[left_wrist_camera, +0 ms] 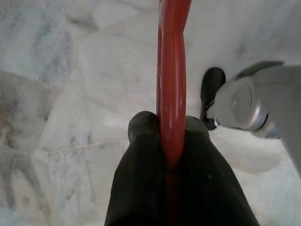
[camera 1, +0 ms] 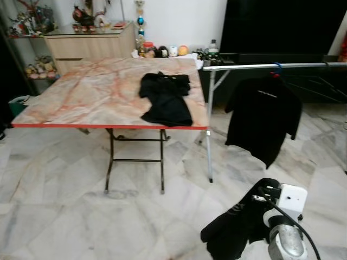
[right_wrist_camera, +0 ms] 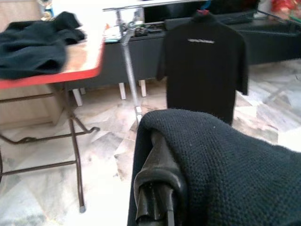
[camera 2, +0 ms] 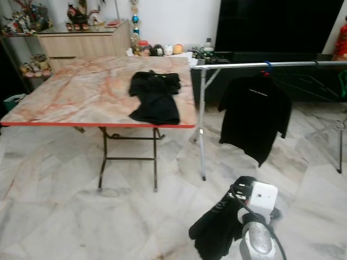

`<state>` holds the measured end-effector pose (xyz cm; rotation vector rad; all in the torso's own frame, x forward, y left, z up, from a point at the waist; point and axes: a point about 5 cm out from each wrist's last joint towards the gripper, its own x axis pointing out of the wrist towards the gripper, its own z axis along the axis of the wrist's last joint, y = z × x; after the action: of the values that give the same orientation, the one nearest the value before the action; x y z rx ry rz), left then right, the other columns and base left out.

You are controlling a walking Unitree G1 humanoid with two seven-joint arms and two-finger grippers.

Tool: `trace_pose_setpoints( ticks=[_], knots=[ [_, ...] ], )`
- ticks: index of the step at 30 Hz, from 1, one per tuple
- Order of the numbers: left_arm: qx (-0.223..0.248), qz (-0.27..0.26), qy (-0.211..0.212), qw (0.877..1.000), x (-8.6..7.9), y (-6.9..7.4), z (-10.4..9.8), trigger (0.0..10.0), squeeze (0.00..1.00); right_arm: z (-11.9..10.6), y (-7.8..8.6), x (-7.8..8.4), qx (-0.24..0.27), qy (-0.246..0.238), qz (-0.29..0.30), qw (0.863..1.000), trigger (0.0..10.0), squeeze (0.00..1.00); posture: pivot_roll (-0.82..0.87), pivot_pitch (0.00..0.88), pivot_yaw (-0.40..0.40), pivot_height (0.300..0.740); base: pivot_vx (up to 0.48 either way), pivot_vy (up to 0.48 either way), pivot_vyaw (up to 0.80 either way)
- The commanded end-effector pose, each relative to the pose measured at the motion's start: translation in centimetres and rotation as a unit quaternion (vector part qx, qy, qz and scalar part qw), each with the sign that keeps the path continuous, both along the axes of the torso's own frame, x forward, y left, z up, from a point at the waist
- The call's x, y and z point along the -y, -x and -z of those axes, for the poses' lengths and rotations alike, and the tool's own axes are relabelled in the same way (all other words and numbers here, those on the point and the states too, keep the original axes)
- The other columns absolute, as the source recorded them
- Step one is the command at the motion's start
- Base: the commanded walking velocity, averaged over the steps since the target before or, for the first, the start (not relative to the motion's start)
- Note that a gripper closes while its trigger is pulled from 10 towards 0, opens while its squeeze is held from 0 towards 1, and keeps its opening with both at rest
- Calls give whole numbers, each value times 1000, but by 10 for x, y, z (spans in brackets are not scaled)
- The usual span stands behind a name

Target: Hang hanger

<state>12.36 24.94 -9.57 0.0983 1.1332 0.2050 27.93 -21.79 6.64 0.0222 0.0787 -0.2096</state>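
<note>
Fingers of the left gripper [left_wrist_camera: 171,141] pinch a red hanger [left_wrist_camera: 172,70]; the right gripper [right_wrist_camera: 157,188] carries a black garment [right_wrist_camera: 225,165], grip unclear. Thread the shirt on before approaching the rail [camera 1: 271,66].

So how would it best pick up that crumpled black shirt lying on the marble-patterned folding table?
Probably from above, at the near edge. The crumpled black shirt lies flat on the marble-patterned folding table, its lower part bunched close to the red front rim, so fingers coming straight down could pinch that raised fold. Both grippers look occupied: the left gripper holds a red hanger, the right gripper carries dark knitted cloth.
</note>
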Motion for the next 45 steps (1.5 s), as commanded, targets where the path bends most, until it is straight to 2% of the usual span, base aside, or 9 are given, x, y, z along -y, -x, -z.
trace_pose_setpoints(
  ticks=[1,12,13,14,15,18,37,45],
  knots=[
    [-10,-5,-4,1000,-4,7,1,10000,0,-11,-7,-9,25,0,-14,1000,10000,0,41,0,5,740,0,424,0],
    [-10,-5,-4,1000,-4,7,1,10000,0,-11,-7,-9,25,0,-14,1000,10000,0,41,0,5,740,0,424,0],
    [-4,-9,2,1000,1,4,2,10000,0,-16,-18,-11,28,15,-29,999,10000,0,51,0,-14,740,0,420,0],
    [-4,-9,2,1000,1,4,2,10000,0,-16,-18,-11,28,15,-29,999,10000,0,51,0,-14,740,0,420,0],
    [2,-15,6,1000,6,0,2,10000,0,-21,-27,-17,32,24,-43,998,10000,0,53,0,-13,740,0,416,0],
    [5,-19,6,1000,6,-2,1,10000,0,-23,-31,-20,34,23,-46,998,10000,0,56,0,-13,740,0,355,0],
    [7,-34,24,999,5,5,3,10000,0,-22,-36,-27,41,24,-58,997,10000,0,61,0,-4,740,0,0,0],
    [6,-32,25,999,5,5,3,10000,0,-27,-36,-30,56,50,-80,994,10000,0,55,0,-1,740,265,0,281]
  ],
)
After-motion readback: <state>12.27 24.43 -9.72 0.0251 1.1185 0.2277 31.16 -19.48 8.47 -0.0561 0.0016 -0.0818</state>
